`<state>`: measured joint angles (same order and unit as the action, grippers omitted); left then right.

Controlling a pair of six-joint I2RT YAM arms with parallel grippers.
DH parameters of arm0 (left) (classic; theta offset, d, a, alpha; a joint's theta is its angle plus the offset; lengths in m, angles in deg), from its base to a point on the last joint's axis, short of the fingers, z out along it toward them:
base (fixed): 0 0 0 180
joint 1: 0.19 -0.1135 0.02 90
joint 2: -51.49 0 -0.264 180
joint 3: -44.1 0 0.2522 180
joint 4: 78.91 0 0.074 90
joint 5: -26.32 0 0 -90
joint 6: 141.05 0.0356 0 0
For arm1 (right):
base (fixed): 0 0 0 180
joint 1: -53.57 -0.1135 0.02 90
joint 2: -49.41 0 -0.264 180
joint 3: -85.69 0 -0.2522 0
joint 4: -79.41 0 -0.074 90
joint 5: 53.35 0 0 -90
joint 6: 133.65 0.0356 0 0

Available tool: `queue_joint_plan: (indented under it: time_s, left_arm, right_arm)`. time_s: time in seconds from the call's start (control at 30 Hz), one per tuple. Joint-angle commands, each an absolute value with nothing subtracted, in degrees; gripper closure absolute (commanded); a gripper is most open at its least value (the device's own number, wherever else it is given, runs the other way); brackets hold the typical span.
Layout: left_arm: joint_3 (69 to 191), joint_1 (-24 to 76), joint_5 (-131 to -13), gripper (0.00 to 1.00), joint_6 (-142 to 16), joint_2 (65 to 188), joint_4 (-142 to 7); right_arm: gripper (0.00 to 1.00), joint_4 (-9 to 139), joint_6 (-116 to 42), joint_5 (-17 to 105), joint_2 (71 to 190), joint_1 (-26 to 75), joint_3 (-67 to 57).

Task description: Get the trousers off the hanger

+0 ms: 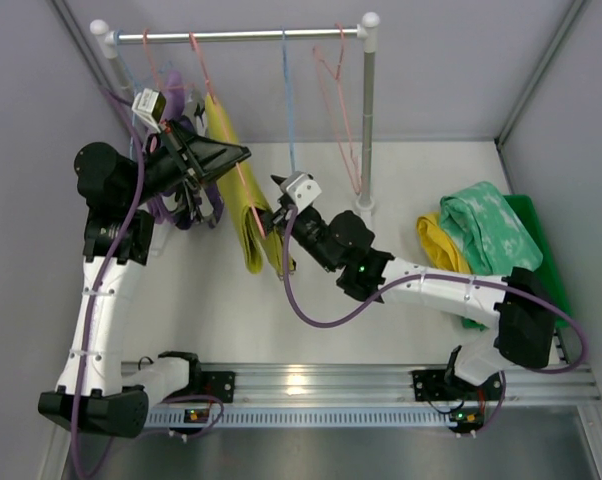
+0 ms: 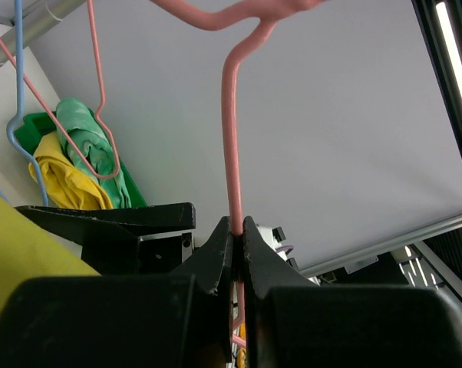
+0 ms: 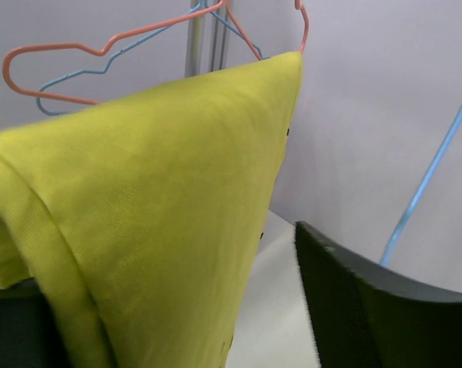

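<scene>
The olive-yellow trousers (image 1: 249, 215) hang folded over a pink hanger (image 1: 203, 70) on the rack rail. My left gripper (image 1: 237, 155) is shut on that hanger's wire (image 2: 230, 153), just above the cloth. My right gripper (image 1: 275, 216) sits at the trousers' right side. In the right wrist view its jaws stand apart with the olive-yellow cloth (image 3: 154, 199) between them. A gap shows between the cloth and the right finger (image 3: 369, 307), and the other finger is mostly hidden behind the fabric. Mint green trousers (image 1: 486, 228) and bright yellow trousers (image 1: 436, 243) lie heaped at the right.
The rack's rail (image 1: 236, 35) and its upright post (image 1: 367, 120) stand at the back. An empty blue hanger (image 1: 287, 90) and an empty pink hanger (image 1: 339, 100) hang on the rail. A lilac garment (image 1: 166, 205) hangs behind my left arm. A green bin (image 1: 534, 225) holds the heap.
</scene>
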<state>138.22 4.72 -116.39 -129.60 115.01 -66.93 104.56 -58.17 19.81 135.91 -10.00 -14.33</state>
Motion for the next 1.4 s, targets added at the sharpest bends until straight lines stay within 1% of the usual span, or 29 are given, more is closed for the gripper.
queue_joint_plan:
  time_s: [0.0,0.07,0.1,0.17,0.2,0.3,0.53,0.77,1.07,1.37]
  left_arm:
    - [138.6,5.5,-116.6,1.00,-125.7,111.4,-73.7]
    - [138.6,5.5,-116.7,1.00,-125.7,111.5,-73.7]
    - [138.7,5.5,-116.8,1.00,-125.7,111.5,-73.5]
    - [139.0,5.5,-116.9,1.00,-125.6,111.7,-73.3]
    - [139.0,5.5,-117.0,1.00,-125.5,111.9,-73.1]
    - [139.2,5.5,-117.1,1.00,-124.6,112.2,-72.5]
    - [134.3,6.0,-117.0,1.00,-119.3,111.4,-68.8]
    - [128.4,8.6,-114.1,1.00,-108.9,109.4,-60.2]
    - [120.5,9.8,-110.4,1.00,-102.8,108.1,-54.1]
    - [118.8,9.8,-109.2,1.00,-99.7,108.3,-50.6]
  right_arm:
    - [0.38,107.0,-56.7,18.1,132.6,-9.5,-10.8]
    - [0.51,108.1,-56.9,18.2,131.9,-9.5,-11.9]
    - [0.66,108.4,-57.0,18.5,131.6,-9.5,-12.3]
    - [0.76,108.5,-57.3,18.6,130.4,-9.5,-13.3]
    - [0.86,108.5,-57.1,19.1,130.0,-9.4,-13.8]
    - [1.00,108.0,-55.9,19.2,128.1,-9.0,-14.8]
    - [1.00,102.6,-48.8,21.8,122.5,-8.4,-11.8]
    - [1.00,96.0,-39.4,24.2,117.4,-8.4,-3.5]
    - [1.00,91.9,-40.2,24.8,114.0,-7.5,3.9]
    - [1.00,90.1,-45.0,22.4,110.2,-4.4,11.3]
